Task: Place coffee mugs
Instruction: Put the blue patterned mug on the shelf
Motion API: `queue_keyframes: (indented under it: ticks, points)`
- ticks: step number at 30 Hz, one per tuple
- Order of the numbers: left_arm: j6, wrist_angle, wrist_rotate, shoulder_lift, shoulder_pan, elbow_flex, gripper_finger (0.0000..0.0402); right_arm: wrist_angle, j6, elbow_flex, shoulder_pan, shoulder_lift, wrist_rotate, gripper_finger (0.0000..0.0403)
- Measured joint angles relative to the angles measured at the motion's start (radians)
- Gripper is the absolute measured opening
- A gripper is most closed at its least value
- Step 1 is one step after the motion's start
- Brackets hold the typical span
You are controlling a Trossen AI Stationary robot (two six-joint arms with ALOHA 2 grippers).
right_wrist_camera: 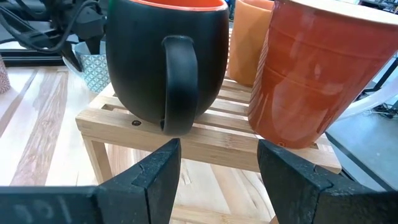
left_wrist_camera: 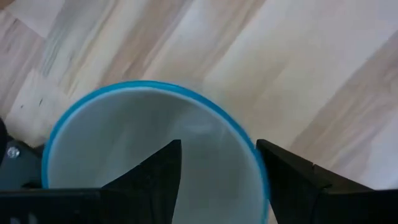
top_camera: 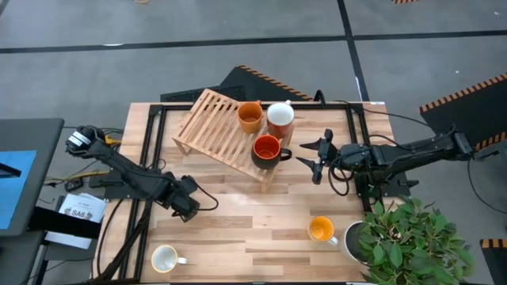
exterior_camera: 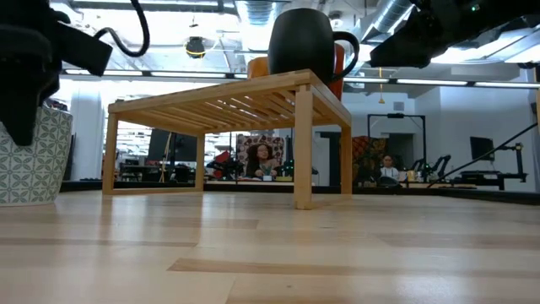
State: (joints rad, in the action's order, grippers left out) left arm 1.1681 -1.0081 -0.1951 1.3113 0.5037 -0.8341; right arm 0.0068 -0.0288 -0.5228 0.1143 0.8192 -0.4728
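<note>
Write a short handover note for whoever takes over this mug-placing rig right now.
Left gripper: jaws open, astride the wall of the blue-rimmed mug.
Right gripper: jaws open, facing the handle of the black mug.
Done: black mug, brown-orange mug and terracotta mug stand on the wooden rack.
Left: the blue-rimmed mug, plus the yellow mug and white mug on the table.
</note>
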Motion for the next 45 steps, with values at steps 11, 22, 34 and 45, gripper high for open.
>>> queue_keyframes:
  ticks: [11, 22, 34, 45]
  points:
    - [-0.062, -0.015, 0.075, 0.0, -0.034, -0.021, 0.0075, 0.0, 0.001, 0.0, 0.0, 0.0, 0.0, 0.024]
    - [-0.194, -0.264, 0.05, -0.003, -0.03, -0.429, 0.0005, 0.001, 0.003, -0.001, 0.0, 0.0, 0.0, 0.024]
    - [-0.629, -0.372, -0.197, 0.044, -0.22, -0.872, 0.0002, 0.002, 0.002, -0.001, 0.0, 0.0, 0.0, 0.024]
    - [-1.015, -0.37, -0.151, 0.328, -0.392, -1.084, 0.0001, 0.001, 0.0, -0.001, 0.0, 0.0, 0.0, 0.024]
